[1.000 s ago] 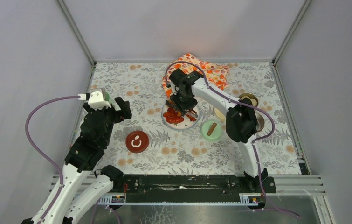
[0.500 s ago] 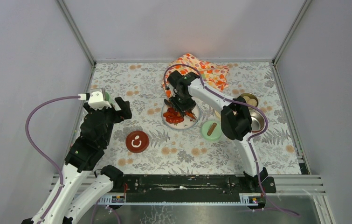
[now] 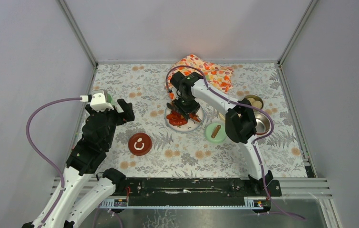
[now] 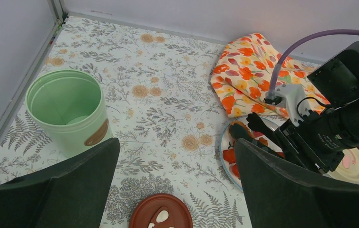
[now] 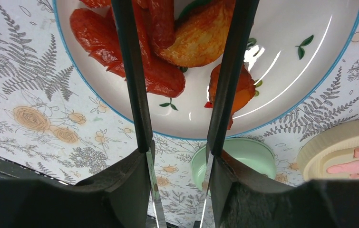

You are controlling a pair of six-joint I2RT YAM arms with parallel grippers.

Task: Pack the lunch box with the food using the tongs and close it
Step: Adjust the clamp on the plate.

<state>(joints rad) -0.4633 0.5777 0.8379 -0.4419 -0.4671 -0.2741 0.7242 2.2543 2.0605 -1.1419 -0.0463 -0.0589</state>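
My right gripper [image 3: 185, 104] [image 5: 179, 175] hangs over the white plate [image 3: 195, 126] [image 5: 282, 57], shut on the tongs. Each finger presses one dark tong arm [image 5: 132, 80]. The arms reach out across the orange-red food [image 3: 176, 118] [image 5: 201, 38]; their tips run past the top of the right wrist view. My left gripper [image 4: 177, 190] stands open and empty at the left, beside the tall mint-green pot [image 4: 68, 111] of the lunch box. Two steel bowls [image 3: 261, 124] sit at the right, partly behind the right arm.
A dark red lid [image 3: 140, 144] [image 4: 160, 218] lies near the left gripper. A green lid [image 3: 215, 132] [image 5: 248, 156] and a cream lid [image 3: 223, 115] [image 5: 344, 152] lie right of the plate. The orange flowered cloth [image 3: 210, 71] [image 4: 248, 76] is bunched behind it.
The right arm has shifted slightly left and back over the plate, the tongs still in its grip. The left arm has not moved.
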